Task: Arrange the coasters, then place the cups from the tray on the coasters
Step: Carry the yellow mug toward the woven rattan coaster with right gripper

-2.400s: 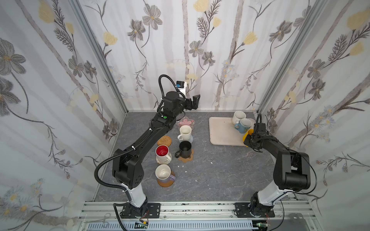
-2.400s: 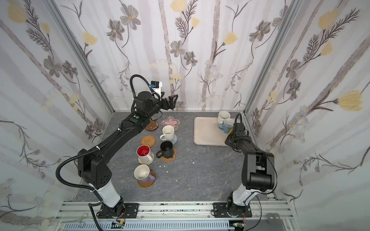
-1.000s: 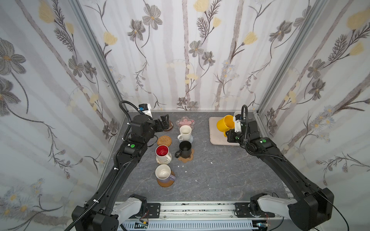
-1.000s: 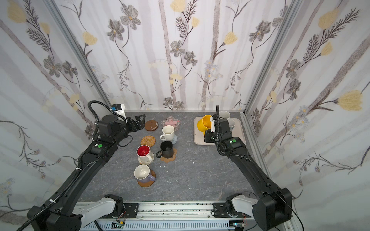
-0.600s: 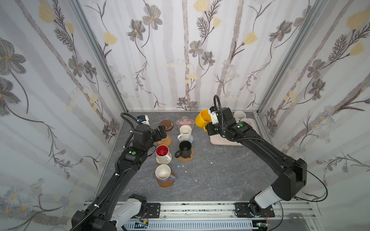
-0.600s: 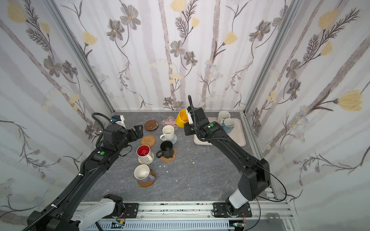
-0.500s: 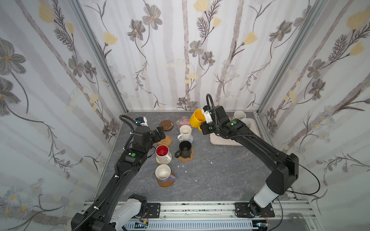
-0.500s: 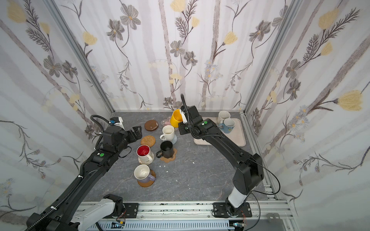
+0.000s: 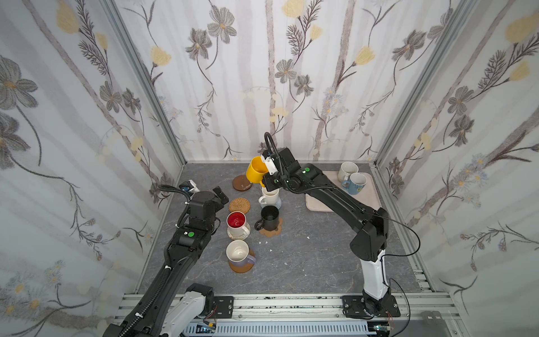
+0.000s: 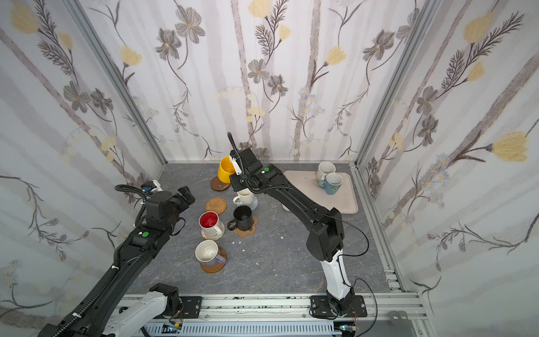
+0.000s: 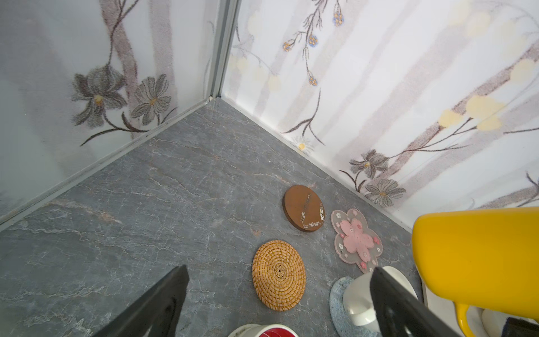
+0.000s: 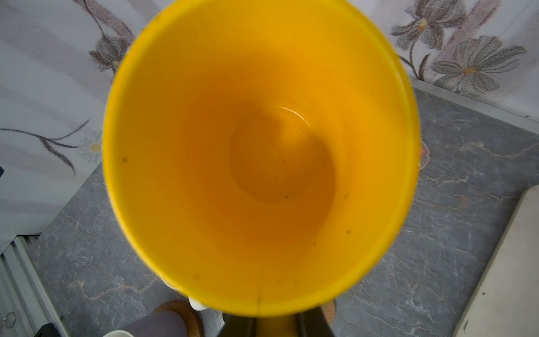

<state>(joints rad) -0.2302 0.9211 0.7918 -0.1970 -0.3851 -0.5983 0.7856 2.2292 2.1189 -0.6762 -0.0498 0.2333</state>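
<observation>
My right gripper (image 9: 263,183) (image 12: 275,325) is shut on the handle of the yellow cup (image 9: 256,172) (image 10: 225,171) (image 12: 262,151) and holds it tilted in the air at the back. The pink flower coaster (image 11: 356,239) and a bare brown disc (image 9: 241,184) (image 11: 303,207) lie close by. My left gripper (image 9: 220,197) (image 11: 278,270) is open and empty, raised near the bare orange rattan coaster (image 9: 239,205) (image 11: 278,274). The tray (image 9: 370,198) carries a cream cup (image 9: 347,170) and a light blue cup (image 9: 355,182).
A cream cup (image 9: 269,196) stands on the grey-blue mat (image 11: 337,303). The black cup (image 9: 269,217) is on the paw mat, the red-inside cup (image 9: 236,221) on a pale mat, and the lavender cup (image 9: 239,252) on a brown disc. Walls close in on three sides.
My right arm has swung left from the tray with the yellow cup, to above the back coasters. My left arm has drawn back a little toward the front left.
</observation>
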